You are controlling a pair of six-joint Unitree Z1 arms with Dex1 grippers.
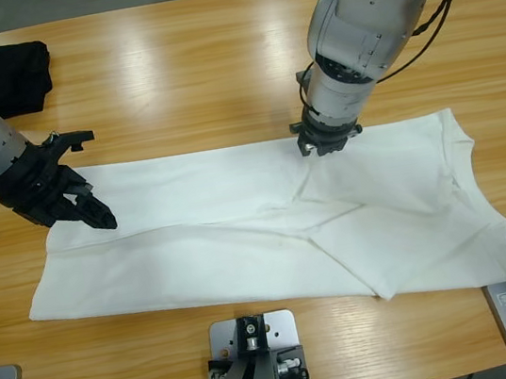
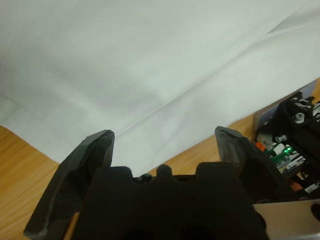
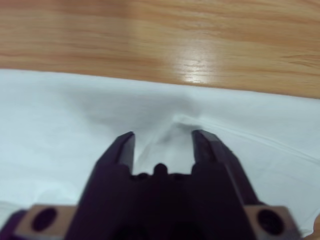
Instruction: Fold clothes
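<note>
The white T-shirt [image 1: 241,239] lies flat across the table's middle, folded lengthwise, with its collar end to the right. My left gripper [image 1: 94,211] hovers over the shirt's left end, open; in the left wrist view the left gripper [image 2: 162,140] has white cloth [image 2: 150,60] and bare table beneath its spread jaws. My right gripper [image 1: 330,143] comes down from the top onto the shirt's far edge. In the right wrist view the right gripper [image 3: 164,142] is open and its jaws straddle a small pucker of the cloth [image 3: 60,115]. Creases fan out from that spot.
A black folded garment [image 1: 7,74] lies at the table's far left corner. Bare wooden table [image 1: 198,74] stretches behind the shirt, and a narrower strip runs along the front edge.
</note>
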